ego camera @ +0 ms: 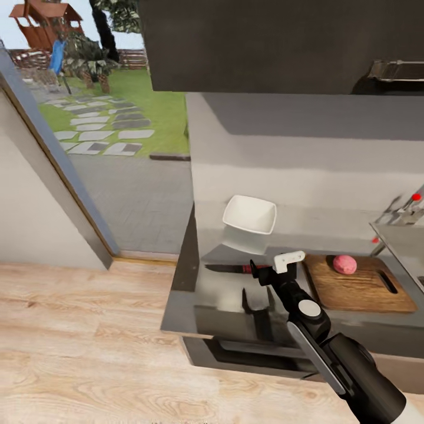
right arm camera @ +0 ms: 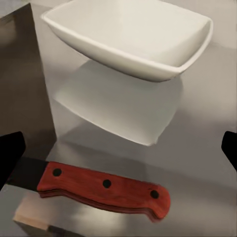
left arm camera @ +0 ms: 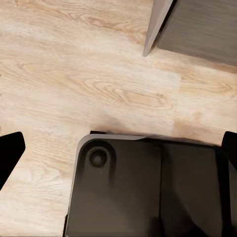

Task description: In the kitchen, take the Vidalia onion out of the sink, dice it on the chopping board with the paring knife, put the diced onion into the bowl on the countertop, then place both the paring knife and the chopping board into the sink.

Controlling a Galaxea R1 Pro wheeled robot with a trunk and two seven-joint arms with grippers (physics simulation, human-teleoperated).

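Note:
The pinkish Vidalia onion rests whole on the brown chopping board, near its far edge. Left of the board, the paring knife lies flat on the grey countertop, blade pointing left. My right gripper hovers over its red handle, open, with one fingertip on each side of it. The white bowl stands just beyond the knife. The sink and its tap show at the right edge. My left gripper is open over the floor.
A dark upper cabinet hangs over the counter. At the left a glass opening looks onto a garden. Wood floor runs along the counter's front. The robot's dark base lies under the left gripper.

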